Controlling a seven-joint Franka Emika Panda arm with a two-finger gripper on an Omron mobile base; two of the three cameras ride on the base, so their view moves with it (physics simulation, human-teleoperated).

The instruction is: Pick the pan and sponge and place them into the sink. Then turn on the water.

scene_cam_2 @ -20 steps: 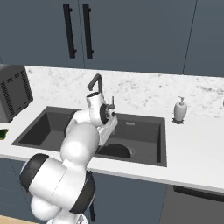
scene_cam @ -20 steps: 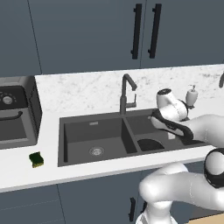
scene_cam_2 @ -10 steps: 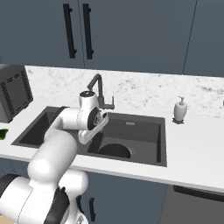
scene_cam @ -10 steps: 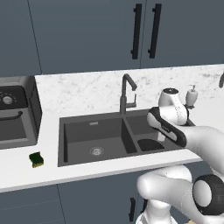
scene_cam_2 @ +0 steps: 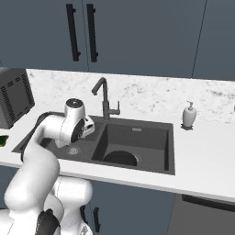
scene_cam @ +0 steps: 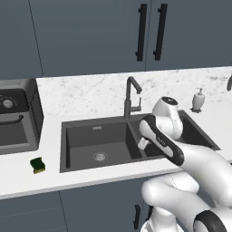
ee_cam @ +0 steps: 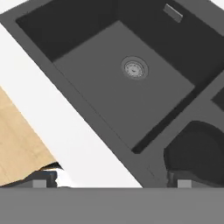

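Observation:
The black pan [scene_cam_2: 120, 158] lies in the right basin of the dark grey sink [scene_cam_2: 170, 142]; in the hand view it shows as a dark round shape [ee_cam: 194, 146] at the lower right. The yellow and green sponge [scene_cam: 37, 165] sits on the white counter left of the sink [scene_cam: 63, 149], and a green bit of the sponge [scene_cam_2: 2, 139] shows at the frame's left edge. My gripper [scene_cam: 141, 144] [scene_cam_2: 89, 131] [ee_cam: 113, 180] hangs open and empty over the divider and front rim, looking down at the left basin's drain [ee_cam: 134, 68]. No water runs from the faucet [scene_cam: 131, 97].
A white soap dispenser [scene_cam: 197, 99] [scene_cam_2: 189, 114] stands on the counter right of the sink. A dark boxy appliance [scene_cam: 16, 120] [scene_cam_2: 13, 96] sits at the far left. The faucet [scene_cam_2: 104, 98] rises behind the divider. Dark cabinets hang above and wood floor [ee_cam: 17, 140] lies below.
The arm has swung left, from over the right basin and pan to the divider and left basin. The jaws have stayed open.

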